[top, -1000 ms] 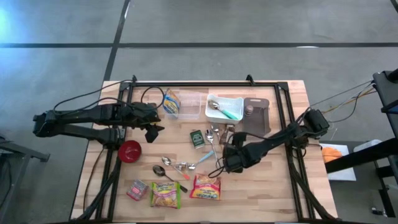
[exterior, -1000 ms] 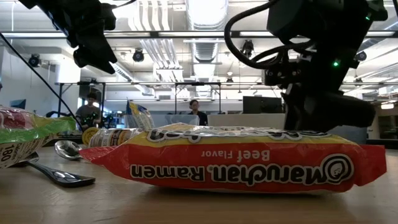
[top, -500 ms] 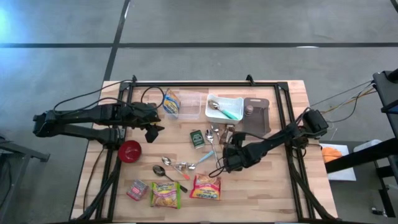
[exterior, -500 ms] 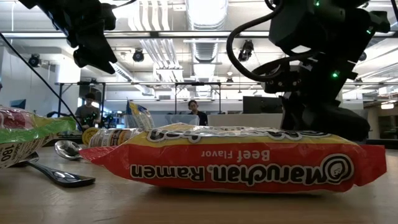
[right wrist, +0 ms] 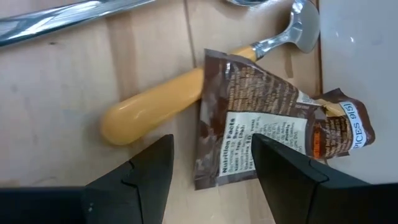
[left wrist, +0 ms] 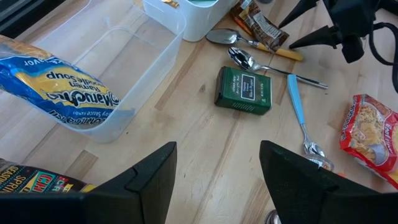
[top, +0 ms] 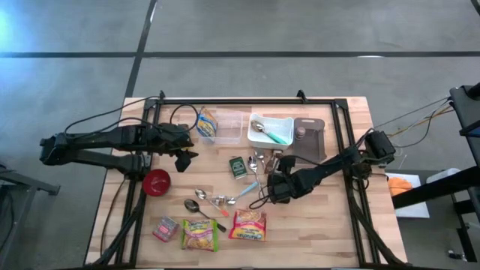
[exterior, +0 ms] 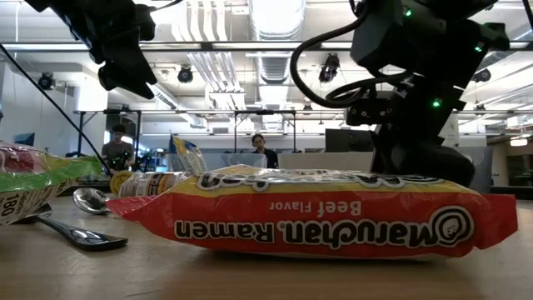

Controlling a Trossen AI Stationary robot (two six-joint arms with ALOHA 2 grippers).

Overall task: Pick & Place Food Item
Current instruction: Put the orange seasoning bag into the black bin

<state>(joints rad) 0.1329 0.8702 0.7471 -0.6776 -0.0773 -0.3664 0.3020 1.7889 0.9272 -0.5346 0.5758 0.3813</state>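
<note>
Wooden table (top: 330, 225) mid-area: right gripper (right wrist: 211, 177) has edged toward brown snack packet (right wrist: 267, 134), fingers spread, nothing grasped; pickup pending. Left gripper (left wrist: 214, 177) idle, released.

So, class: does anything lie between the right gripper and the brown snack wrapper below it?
No. The right gripper stands open directly over the brown wrapper, nothing between them. One edge of the wrapper lies over the yellow-handled spoon, so closing there might catch the handle too.
</note>
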